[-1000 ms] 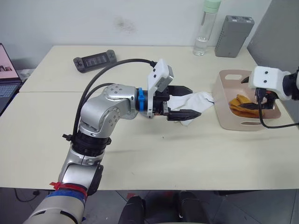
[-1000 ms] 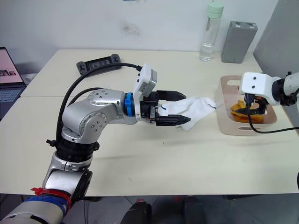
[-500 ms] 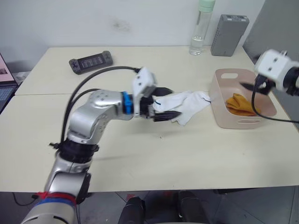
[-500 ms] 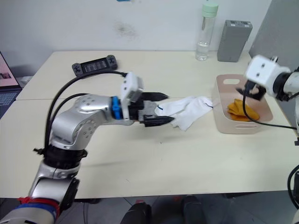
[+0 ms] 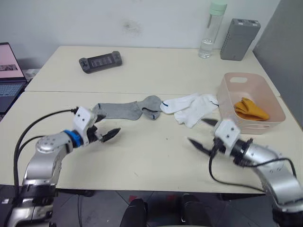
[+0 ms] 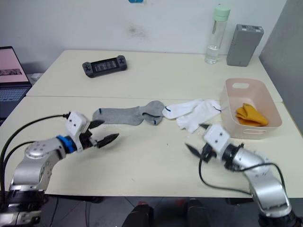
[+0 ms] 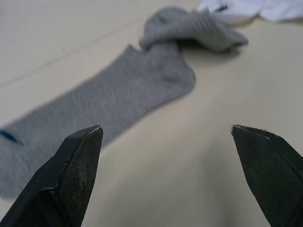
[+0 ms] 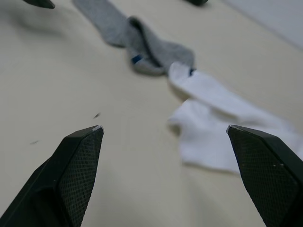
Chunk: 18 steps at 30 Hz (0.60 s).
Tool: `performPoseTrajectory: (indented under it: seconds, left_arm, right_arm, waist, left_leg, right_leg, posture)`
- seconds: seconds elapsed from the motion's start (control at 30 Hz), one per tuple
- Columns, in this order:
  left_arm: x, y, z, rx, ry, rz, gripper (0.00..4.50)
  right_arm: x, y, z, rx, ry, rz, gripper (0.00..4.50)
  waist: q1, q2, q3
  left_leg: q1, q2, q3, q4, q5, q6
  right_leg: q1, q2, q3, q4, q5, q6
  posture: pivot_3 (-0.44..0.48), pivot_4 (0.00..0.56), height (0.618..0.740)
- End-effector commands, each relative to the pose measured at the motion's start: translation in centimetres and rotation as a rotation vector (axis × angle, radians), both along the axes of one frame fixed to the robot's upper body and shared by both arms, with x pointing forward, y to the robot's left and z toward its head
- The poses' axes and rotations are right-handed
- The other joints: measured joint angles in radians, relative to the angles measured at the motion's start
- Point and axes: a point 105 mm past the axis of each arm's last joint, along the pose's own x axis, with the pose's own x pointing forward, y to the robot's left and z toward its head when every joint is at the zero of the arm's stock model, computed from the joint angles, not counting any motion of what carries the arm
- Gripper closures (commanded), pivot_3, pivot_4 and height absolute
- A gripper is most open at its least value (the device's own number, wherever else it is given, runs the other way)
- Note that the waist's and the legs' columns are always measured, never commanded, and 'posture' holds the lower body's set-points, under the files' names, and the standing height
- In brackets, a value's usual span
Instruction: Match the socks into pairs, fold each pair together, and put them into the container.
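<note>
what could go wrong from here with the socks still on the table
1. The grey socks and white socks touch at one end, so a grab there might catch both colours and mix pairs.
2. The white socks lie heaped right beside the pink container; the open right gripper could nudge the bin when reaching in.
3. The open left gripper may pinch only one grey sock, since one end is bunched.

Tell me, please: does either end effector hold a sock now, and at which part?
No. Both the left end effector and the right end effector are open and hold nothing. The grey socks and white socks lie on the table.
</note>
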Motion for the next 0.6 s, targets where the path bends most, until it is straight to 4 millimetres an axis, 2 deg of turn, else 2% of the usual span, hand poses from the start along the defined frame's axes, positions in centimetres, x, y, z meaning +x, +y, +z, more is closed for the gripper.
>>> performPoseTrajectory:
  seconds: [0.03,0.17,0.3,0.47,0.6]
  left_arm:
    - [-0.7,1.3,0.9,-0.059,-0.030,0.028,0.00]
    - [-1.1,0.5,0.6,-0.063,-0.038,0.008,0.00]
    - [-0.3,-0.8,0.9,-0.060,-0.048,-0.018,0.00]
    - [3.2,-4.6,1.4,0.029,-0.063,-0.070,0.00]
    - [4.6,-5.9,0.9,0.100,-0.056,-0.080,0.00]
  right_arm:
    - [-1.9,1.0,0.3,0.078,0.033,0.049,0.02]
    - [-2.7,2.1,0.3,0.127,0.072,0.081,0.02]
    - [-2.8,2.8,0.7,0.155,0.094,0.099,0.02]
    - [-2.2,3.8,2.6,0.192,0.092,0.133,0.02]
    - [-2.7,4.9,3.9,0.210,0.094,0.199,0.02]
  waist:
    - [-0.004,-0.001,0.000]
    - [-0.010,-0.001,-0.001]
    - [-0.009,-0.003,-0.002]
    - [0.000,-0.005,-0.003]
    - [-0.012,-0.008,-0.005]
  left_leg:
    - [0.001,0.001,0.000,0.000,0.000,0.000]
    - [0.008,0.002,0.001,-0.002,0.000,0.000]
    - [0.008,0.003,0.001,-0.002,0.000,0.000]
    - [0.007,0.001,0.000,-0.001,0.000,0.000]
    - [0.008,0.001,0.000,-0.001,0.000,0.000]
  right_leg:
    - [0.001,0.001,0.000,0.000,0.000,0.000]
    - [0.005,0.003,0.001,0.001,-0.002,0.002]
    - [0.005,0.004,0.001,0.001,-0.002,0.002]
    - [0.005,0.003,0.001,0.001,0.000,0.000]
    - [0.005,0.003,0.001,0.001,0.000,0.000]
  posture:
    - [0.000,0.150,0.740]
    - [0.000,0.150,0.740]
    - [0.000,0.150,0.740]
    - [0.000,0.150,0.740]
    - [0.000,0.150,0.740]
